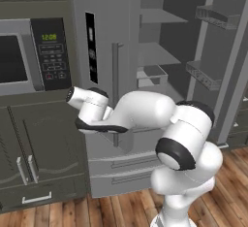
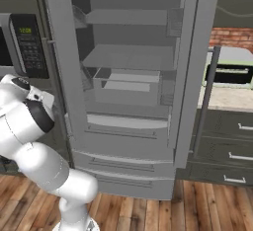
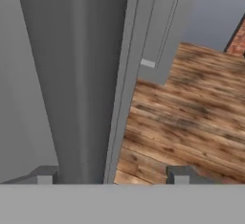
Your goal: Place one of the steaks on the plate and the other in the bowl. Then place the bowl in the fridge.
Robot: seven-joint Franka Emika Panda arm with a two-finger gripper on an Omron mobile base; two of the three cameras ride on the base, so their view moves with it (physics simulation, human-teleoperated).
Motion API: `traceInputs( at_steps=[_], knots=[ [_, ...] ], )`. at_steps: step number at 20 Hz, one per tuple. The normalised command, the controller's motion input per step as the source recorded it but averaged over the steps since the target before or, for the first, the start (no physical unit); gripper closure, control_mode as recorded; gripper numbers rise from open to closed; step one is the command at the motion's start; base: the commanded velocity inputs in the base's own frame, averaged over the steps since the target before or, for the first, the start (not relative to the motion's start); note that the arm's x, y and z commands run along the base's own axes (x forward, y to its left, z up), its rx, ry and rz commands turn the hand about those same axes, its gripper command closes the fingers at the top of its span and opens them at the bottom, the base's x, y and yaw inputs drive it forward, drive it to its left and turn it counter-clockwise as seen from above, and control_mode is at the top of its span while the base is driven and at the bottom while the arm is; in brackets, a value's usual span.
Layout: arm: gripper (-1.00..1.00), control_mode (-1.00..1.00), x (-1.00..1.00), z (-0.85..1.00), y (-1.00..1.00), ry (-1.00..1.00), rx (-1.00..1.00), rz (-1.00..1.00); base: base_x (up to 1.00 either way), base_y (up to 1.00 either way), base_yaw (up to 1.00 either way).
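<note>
fridge (image 2: 128, 101) open, shelves free; left door (image 1: 104, 51) blocks.

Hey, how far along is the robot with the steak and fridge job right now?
Not done, by the look of it: the fridge stands with its right door swung open, shelves bare. In hand: nothing; the claw is open, its fingertips beside a grey door edge above the wood floor. Left: steaks, plate and bowl aren't visible here, so their sorting can't be judged, and the bowl is not on the shelves.

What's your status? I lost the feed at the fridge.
Gripper open, empty, fingers either side of the fridge door's edge. Fridge right door open, shelves bare, left door partly open. No obstruction seen.
</note>
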Motion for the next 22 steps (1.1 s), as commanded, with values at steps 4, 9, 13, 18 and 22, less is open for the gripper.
traceInputs(
  at_steps=[4,9,13,18,22],
  knots=[
    [-1.0,-1.0,-0.54,0.01,0.0,-0.1,0.0,-0.1,0.0,0.0,0.0],
    [-1.0,-1.0,-0.44,0.07,0.06,-0.05,0.0,0.03,0.0,0.0,0.0],
    [-1.0,-1.0,-0.11,0.17,0.16,0.0,0.0,0.16,0.0,0.0,0.0],
    [-1.0,-1.0,0.01,0.22,0.21,0.05,-0.11,0.08,0.0,0.0,0.0],
    [-1.0,-1.0,0.2,0.04,0.32,0.0,-0.1,0.0,0.0,0.0,0.0]
  ],
)
